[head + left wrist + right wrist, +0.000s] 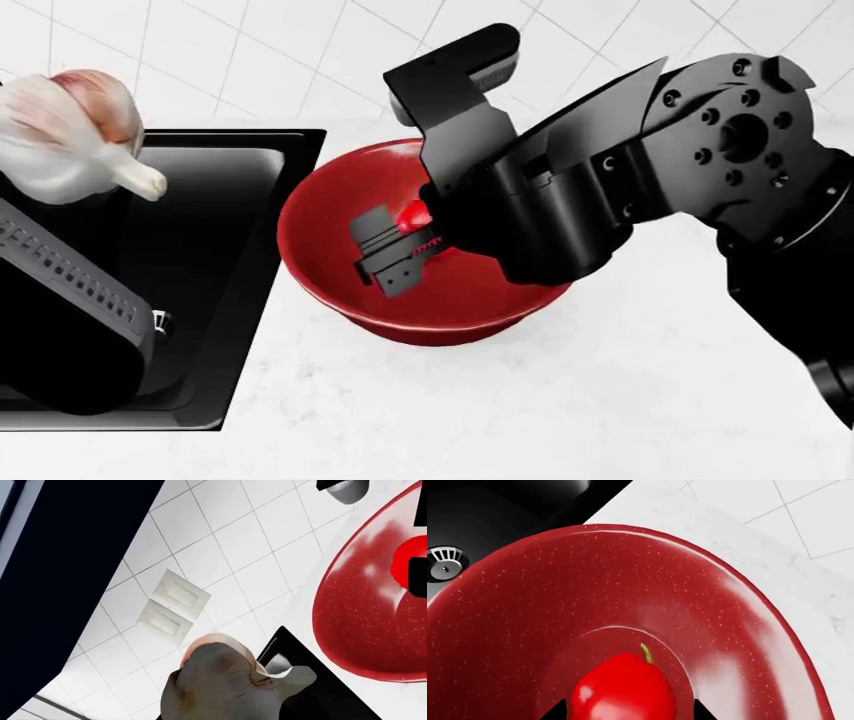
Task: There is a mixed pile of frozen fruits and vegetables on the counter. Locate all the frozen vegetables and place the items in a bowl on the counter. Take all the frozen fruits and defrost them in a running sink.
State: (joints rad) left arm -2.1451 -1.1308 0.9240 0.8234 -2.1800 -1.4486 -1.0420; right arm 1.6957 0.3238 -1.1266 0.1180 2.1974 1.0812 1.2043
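Observation:
The whitish, pink-tinged garlic bulb [67, 125] is raised over the black sink [227, 210], with my left gripper [60, 185] shut on it. In the left wrist view the garlic [227, 680] fills the space between the jaws. The red bowl [334, 290] stands on the white counter [561, 400] right of the sink. My right gripper [628, 712] reaches down into the bowl [627, 580]. The red bell pepper [624, 690] lies on the bowl's floor between the fingertips [560, 712], with a slim gap on each side. No frozen fruits are in view.
A white tiled wall runs behind the counter and carries a double switch plate [173, 607]. The sink's silver drain [444, 562] shows beside the bowl rim. My right arm [694, 170] crosses above the bowl's right half.

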